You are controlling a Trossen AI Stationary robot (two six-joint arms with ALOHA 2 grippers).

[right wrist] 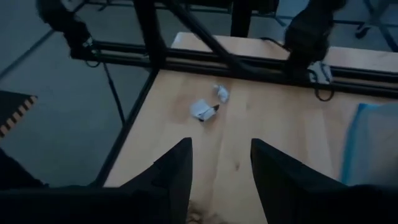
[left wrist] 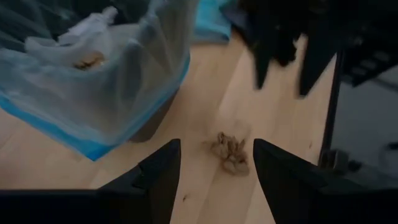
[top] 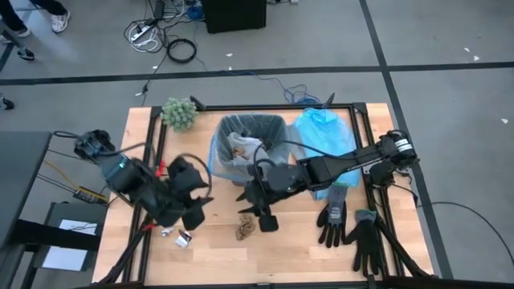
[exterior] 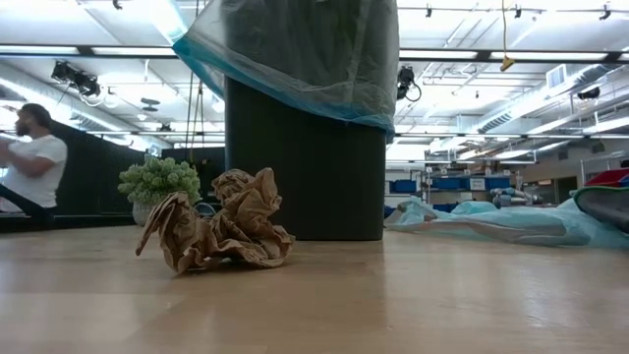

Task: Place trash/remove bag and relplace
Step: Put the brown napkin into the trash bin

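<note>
High view: a crumpled brown paper scrap [top: 245,229] lies on the wooden table [top: 297,249] just in front of the black bin [top: 250,150], whose grey-white bag [top: 273,128] already holds white crumpled trash [top: 241,146], while two small silver-white pieces [top: 180,235] lie near the table's left side. Directly over the scrap hangs the right gripper [top: 259,210], fingers spread and empty, and the left gripper [top: 195,201], also spread and empty, sits to its left. Around them are a green fuzzy clump [top: 179,113], a light-blue plastic bag [top: 325,140] and black gloves [top: 353,229].
</note>
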